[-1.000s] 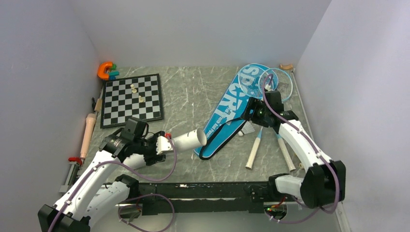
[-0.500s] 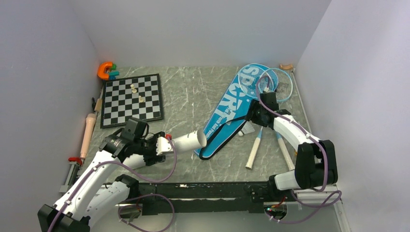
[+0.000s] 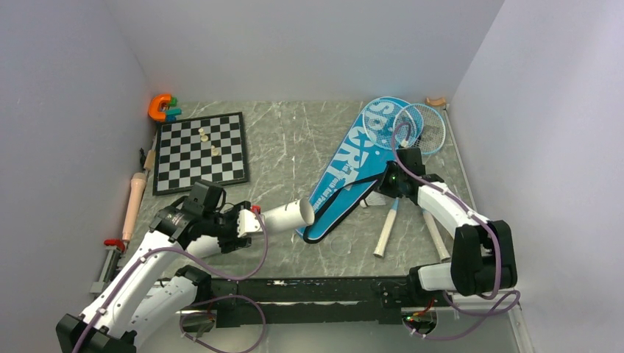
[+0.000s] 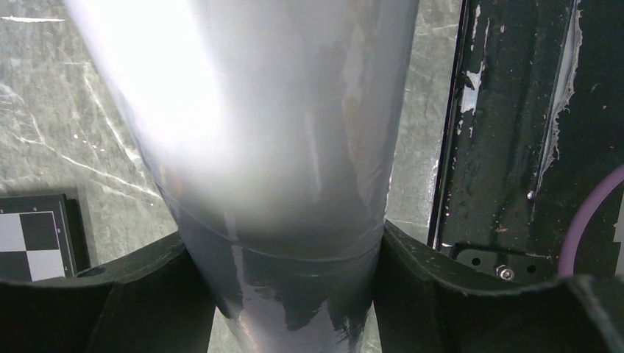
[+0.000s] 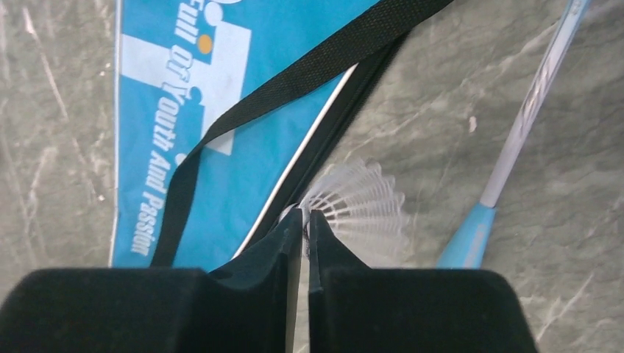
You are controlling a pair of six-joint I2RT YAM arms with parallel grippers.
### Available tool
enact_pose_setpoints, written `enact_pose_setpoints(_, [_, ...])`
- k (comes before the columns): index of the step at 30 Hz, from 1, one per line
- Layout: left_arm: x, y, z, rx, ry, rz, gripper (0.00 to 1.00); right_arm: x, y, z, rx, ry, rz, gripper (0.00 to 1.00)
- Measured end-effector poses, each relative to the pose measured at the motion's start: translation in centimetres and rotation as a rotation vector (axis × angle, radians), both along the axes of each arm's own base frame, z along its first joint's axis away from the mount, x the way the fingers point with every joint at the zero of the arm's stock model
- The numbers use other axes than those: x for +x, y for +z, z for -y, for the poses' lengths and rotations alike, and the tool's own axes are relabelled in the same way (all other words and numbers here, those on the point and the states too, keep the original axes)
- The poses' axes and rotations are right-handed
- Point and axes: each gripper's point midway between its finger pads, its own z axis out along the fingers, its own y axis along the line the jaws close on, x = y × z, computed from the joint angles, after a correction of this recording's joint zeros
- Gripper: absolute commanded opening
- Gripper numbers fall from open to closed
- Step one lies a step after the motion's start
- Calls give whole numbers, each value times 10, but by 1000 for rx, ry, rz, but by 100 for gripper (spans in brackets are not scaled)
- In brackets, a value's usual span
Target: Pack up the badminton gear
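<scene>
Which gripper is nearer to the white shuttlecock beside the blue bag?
Right. The right gripper is close to the shuttlecock; the left gripper is far off, holding the tube.

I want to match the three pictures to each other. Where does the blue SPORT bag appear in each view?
Top external: the blue SPORT bag lies slanted, right of centre.
Left wrist: not in it.
Right wrist: the bag fills the upper left, with its printed text showing.
Shared landmark: the bag's black strap, seen in the top external and right wrist views.
</scene>
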Motion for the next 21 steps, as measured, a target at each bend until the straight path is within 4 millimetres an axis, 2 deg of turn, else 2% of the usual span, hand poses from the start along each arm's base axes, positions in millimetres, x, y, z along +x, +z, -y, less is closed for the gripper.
enact_pose_setpoints(2, [0,0,0,-1,0,1,11,-3,5,-4,25,8,11,0])
enact_pose_setpoints(8, [0,0,0,-1,-1,2,11,-15,22,-19,123,35,35,0])
enact_pose_setpoints(12, [0,1,0,-1,-2,3,11,-30,48,-33,193,69,68,0])
enact_pose_setpoints(14, [0,1,1,-2,-3,3,11,-38,68,-44,222,100,97,0])
enact_pose_setpoints(16, [-1,0,1,-1,-4,2,10,-46,99,-65,257,160,150,0])
enact_pose_setpoints(21, [-1,-1,1,2,-5,-10,10,-74,198,-124,371,339,328,0])
